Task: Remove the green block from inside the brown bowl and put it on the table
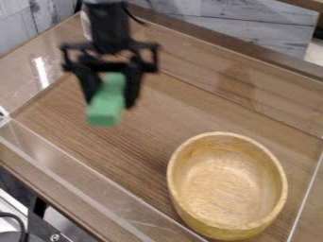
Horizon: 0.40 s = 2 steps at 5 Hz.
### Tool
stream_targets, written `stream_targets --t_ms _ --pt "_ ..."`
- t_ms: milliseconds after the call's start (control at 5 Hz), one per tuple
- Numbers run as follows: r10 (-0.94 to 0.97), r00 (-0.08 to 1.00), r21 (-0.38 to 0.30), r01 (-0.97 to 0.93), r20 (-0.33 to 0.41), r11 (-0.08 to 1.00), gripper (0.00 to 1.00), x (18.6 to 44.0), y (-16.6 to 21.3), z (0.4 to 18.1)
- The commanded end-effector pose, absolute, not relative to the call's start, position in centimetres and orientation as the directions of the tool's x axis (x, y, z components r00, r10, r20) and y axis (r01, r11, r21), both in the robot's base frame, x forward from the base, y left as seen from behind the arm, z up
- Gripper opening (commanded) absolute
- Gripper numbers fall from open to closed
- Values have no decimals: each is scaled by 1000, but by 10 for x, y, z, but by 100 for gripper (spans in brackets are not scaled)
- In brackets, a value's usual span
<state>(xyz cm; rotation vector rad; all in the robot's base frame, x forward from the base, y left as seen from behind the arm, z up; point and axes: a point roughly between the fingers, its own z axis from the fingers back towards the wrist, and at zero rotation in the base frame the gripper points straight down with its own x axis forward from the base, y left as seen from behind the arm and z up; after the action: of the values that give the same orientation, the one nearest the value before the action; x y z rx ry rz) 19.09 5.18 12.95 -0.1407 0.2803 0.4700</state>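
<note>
gripper (pixel 106 83): blurred | green block (pixel 106 102): blurred (top hidden)

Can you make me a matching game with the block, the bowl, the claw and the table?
Things:
1. block
2. bowl
3. claw
4. table

Matches:
A. flat brown wood, under the bowl
B. green, up in the claw
C. shut on the block
D. round, with nothing inside

Right pairs: 1-B, 2-D, 3-C, 4-A
</note>
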Motion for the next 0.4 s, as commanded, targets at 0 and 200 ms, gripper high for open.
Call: stream_targets --t_ms 0,200 --pt "338 914 -106 -368 -222 924 0 198 56 151" --pt "278 937 -133 -310 -213 941 0 203 51 145"
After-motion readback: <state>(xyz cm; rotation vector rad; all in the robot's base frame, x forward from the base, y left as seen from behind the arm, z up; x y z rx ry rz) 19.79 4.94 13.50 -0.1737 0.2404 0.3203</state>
